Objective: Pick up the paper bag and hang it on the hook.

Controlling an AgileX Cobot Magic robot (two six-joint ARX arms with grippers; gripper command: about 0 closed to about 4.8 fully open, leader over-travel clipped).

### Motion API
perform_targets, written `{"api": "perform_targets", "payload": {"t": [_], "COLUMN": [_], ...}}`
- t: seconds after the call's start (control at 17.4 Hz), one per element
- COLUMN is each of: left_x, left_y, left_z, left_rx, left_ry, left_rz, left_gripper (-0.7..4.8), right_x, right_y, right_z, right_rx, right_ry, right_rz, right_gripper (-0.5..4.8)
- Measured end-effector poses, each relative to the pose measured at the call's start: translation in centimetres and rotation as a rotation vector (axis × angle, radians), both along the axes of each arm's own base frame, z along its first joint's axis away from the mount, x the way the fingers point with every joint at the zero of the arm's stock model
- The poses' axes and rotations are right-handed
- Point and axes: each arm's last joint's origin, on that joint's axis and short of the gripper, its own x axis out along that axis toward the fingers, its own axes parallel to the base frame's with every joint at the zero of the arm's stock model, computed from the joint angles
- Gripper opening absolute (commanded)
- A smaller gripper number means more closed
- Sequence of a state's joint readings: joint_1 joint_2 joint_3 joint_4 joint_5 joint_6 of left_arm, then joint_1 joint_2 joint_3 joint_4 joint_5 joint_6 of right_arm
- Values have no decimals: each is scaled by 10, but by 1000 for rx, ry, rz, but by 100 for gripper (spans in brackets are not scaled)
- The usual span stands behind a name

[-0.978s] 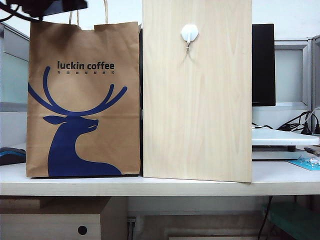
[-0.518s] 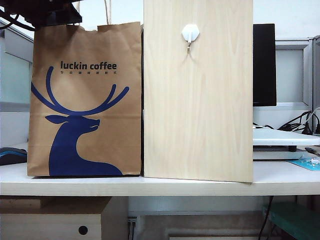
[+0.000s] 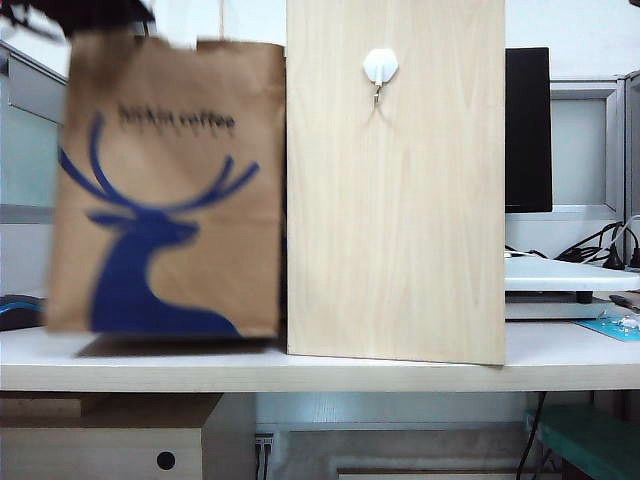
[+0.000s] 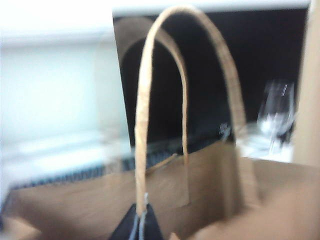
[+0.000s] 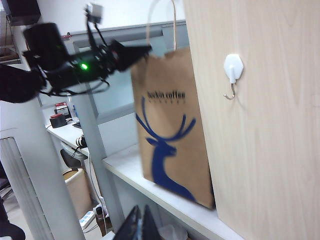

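Note:
The brown paper bag [image 3: 165, 190] with the blue deer hangs blurred and slightly tilted, its bottom just off the white table [image 3: 400, 372], left of the tall pale board [image 3: 400, 220]. My left gripper [image 4: 139, 227] is shut on one twisted handle [image 4: 142, 125] near the bag's mouth. In the exterior view that gripper [image 3: 90, 12] is a dark shape above the bag's top left corner. The white hook [image 3: 380, 68] sits high on the board, apart from the bag. My right gripper [image 5: 141, 225] is shut and holds nothing, off the table's front, facing the bag [image 5: 172, 130] and the hook [image 5: 233, 70].
A dark monitor [image 3: 527, 130] stands behind the board's right edge, with a flat white device [image 3: 560, 275] and cables beside it. A dark mouse [image 3: 18, 312] lies left of the bag. A wine glass [image 4: 275, 112] stands behind the bag.
The left gripper has closed on the handle. The bag has shifted slightly right, then risen a little off the table, tilting, and is blurred with motion. The board and hook stay put.

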State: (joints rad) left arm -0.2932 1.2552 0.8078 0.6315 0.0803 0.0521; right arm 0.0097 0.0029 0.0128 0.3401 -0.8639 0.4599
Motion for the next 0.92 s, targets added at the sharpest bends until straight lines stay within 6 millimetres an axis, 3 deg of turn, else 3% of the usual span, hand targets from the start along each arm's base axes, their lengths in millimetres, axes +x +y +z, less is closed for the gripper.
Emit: {"api": "perform_targets", "payload": {"t": [0.23,0.35,0.52,0.92], "left_x": [-47,-67,-75,-100], "left_y": [13,18,15,-35], "left_z": [32,38,33,15], "left_rx": [-2,-43,-81,-1], "left_ry": [-5,58,169,348], "left_rz": [-25,-93,-258,-582], "left_gripper": [-6,-6,-6,-6], "right_x": [1,1,1,-2], "right_y": [-1,-1,-2,-2], "right_z": [0,1,3,10], "right_rx": [14,20,29,79], "right_ry": [0,-1,-27,-47], "right_rz": [-37,-55,-75,-52], "right_gripper": [3,4,4,4]}}
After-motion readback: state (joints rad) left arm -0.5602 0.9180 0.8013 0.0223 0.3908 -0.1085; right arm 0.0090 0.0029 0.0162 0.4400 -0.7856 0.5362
